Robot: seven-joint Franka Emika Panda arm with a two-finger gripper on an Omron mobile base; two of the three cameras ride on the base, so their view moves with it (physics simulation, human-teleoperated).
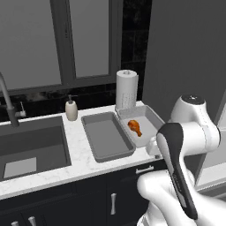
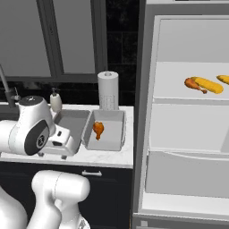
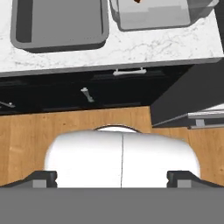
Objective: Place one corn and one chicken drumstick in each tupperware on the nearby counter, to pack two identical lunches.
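Progress check: one chicken drumstick (image 1: 135, 127) is sitting in the shorter, deeper tupperware (image 1: 152, 115), and that's about all that's packed so far. The longer, shallower tupperware (image 1: 102, 140) next to it looks bare inside, so I'd call this roughly a quarter done.

The gripper (image 3: 112, 178) is spread wide and carrying nothing. It hangs in front of the counter (image 1: 77, 156) edge, looking down at the floor and the dark cabinet fronts, with both containers beyond and above its fingertips in the hand view.

What's left is off to the hand's right side in the open fridge (image 2: 188, 129): a second drumstick (image 2: 194, 84) lies touching a corn cob (image 2: 209, 85) on a shelf, and another yellow cob (image 2: 223, 79) peeks in at the picture's edge. So three more trips by my guess: corn into the deep box, then corn plus drumstick into the long one.
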